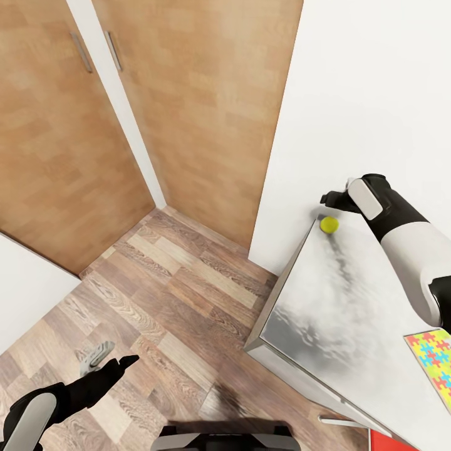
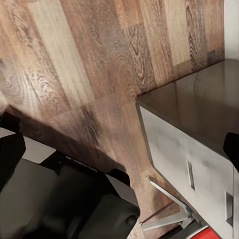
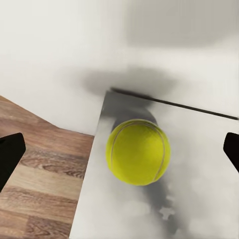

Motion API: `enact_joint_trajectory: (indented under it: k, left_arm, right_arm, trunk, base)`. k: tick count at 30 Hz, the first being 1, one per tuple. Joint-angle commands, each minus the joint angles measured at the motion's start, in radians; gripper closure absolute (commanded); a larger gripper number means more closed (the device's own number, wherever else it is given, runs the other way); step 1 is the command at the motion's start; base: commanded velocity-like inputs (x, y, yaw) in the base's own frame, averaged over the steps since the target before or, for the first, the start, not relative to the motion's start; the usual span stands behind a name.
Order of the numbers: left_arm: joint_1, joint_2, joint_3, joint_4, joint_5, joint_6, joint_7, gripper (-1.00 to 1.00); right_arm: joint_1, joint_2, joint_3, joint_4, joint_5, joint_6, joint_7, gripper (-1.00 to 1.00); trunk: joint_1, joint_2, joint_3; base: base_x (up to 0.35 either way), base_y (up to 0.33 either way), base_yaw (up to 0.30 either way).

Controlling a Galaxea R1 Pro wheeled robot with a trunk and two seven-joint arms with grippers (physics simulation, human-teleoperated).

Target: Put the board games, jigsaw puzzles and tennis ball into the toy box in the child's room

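Observation:
The tennis ball (image 1: 329,224) is small and yellow-green and rests at the far corner of the table (image 1: 326,300), close to the white wall. My right gripper (image 1: 334,200) hovers just behind and above it. In the right wrist view the ball (image 3: 138,152) lies between my two dark fingertips (image 3: 10,155), which stand wide apart without touching it, so the right gripper (image 3: 120,152) is open. One jigsaw puzzle (image 1: 433,360) lies at the table's near right edge. My left gripper (image 1: 109,361) hangs open and holds nothing, low over the wood floor.
Wooden wardrobe doors (image 1: 207,113) stand at the back, and a white wall (image 1: 376,94) runs behind the table. Plank floor (image 1: 175,294) lies left of the table. The left wrist view shows the table's white drawer fronts (image 2: 184,164) and my own base (image 2: 64,204).

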Motion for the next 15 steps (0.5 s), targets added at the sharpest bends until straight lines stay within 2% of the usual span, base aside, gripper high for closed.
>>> enact_joint_trajectory:
  k: [1, 15]
  left_arm:
    - [-0.001, 0.0, 0.001, -0.001, 0.011, 0.004, 0.009, -1.0]
    - [-0.001, 0.001, 0.001, -0.001, 0.01, 0.004, 0.009, -1.0]
  right_arm:
    - [-0.001, -0.002, 0.008, -0.001, -0.01, 0.002, -0.009, -1.0]
    - [0.003, -0.004, 0.009, 0.001, -0.01, 0.002, -0.011, -1.0]
  trunk:
    - [0.001, -0.002, -0.002]
    - [0.001, -0.002, -0.016]
  base:
    - [0.0, 0.0, 0.0]
    - [0.0, 0.0, 0.0]
